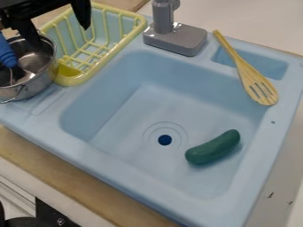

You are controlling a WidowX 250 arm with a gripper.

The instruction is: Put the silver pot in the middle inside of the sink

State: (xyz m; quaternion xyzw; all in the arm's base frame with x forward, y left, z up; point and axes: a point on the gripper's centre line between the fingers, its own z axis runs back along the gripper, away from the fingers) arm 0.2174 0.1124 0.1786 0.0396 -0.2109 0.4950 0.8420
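The black gripper (61, 36) hangs at the upper left, its two fingers spread apart. One finger is over the inside of the silver pot, and the other is to the right, above the yellow rack. The silver pot (36, 84) stands upright on the left ledge of the light blue sink (127, 99), outside the basin. A blue-handled utensil (6, 54) leans in the pot. Part of the pot's rim is hidden behind the gripper.
A yellow dish rack (109, 60) stands right of the pot. Behind the basin is a grey faucet (176, 39). A green cucumber (213, 147) lies in the basin, right of the drain. A slotted wooden spatula (248, 71) rests across the back right corner.
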